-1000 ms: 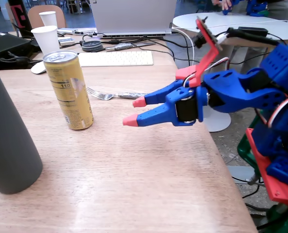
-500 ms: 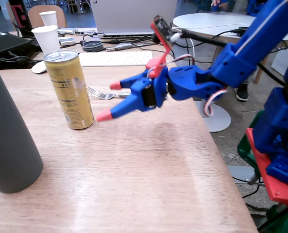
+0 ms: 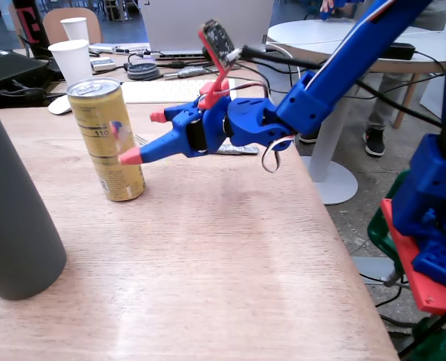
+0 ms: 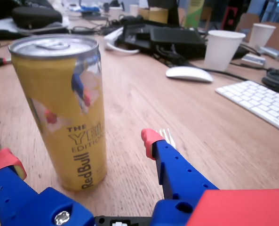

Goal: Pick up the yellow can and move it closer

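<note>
The yellow can stands upright on the wooden table at the left. It is tall and slim with a silver top; in the wrist view the yellow can fills the left side, with print on its wall. My blue gripper with red fingertips is open. It sits level with the can's lower part, just to its right. In the wrist view my gripper has its fingers on either side of the can's lower half, neither one pressing on it. The can rests on the table.
A large dark grey cylinder stands at the near left. White paper cups, a white keyboard, a mouse and cables lie behind the can. The table edge runs along the right.
</note>
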Robot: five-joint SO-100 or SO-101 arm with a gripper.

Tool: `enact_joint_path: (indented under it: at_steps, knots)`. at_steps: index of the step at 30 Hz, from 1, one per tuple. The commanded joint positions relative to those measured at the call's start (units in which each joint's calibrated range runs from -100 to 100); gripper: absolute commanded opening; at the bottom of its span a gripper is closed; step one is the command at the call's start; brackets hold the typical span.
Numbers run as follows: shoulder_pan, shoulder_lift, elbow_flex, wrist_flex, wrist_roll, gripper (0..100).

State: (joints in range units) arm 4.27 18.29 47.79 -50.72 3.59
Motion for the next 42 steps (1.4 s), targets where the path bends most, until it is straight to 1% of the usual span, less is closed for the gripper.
enact_joint_path:
  at_steps: [1, 5, 11, 13, 17, 26, 34, 41, 42]
  knots:
    - [-0.55, 2.21, -5.74, -0.92, 0.2, 53]
    - [-0.89, 7.78, -14.52, -0.92, 0.2, 53]
    - [-8.67, 8.81, -18.2, -0.92, 0.2, 53]
    - [-8.67, 9.5, -19.05, -0.92, 0.2, 53]
    - [-7.32, 12.84, -26.13, -0.26, 0.2, 53]
    - [-4.78, 16.1, -27.26, -0.84, 0.78, 53]
    - [-4.11, 23.31, -41.23, 0.07, 0.24, 53]
    - [-4.95, 23.99, -41.7, 0.31, 0.2, 52]
    - [-4.95, 23.99, -41.7, 0.31, 0.2, 50]
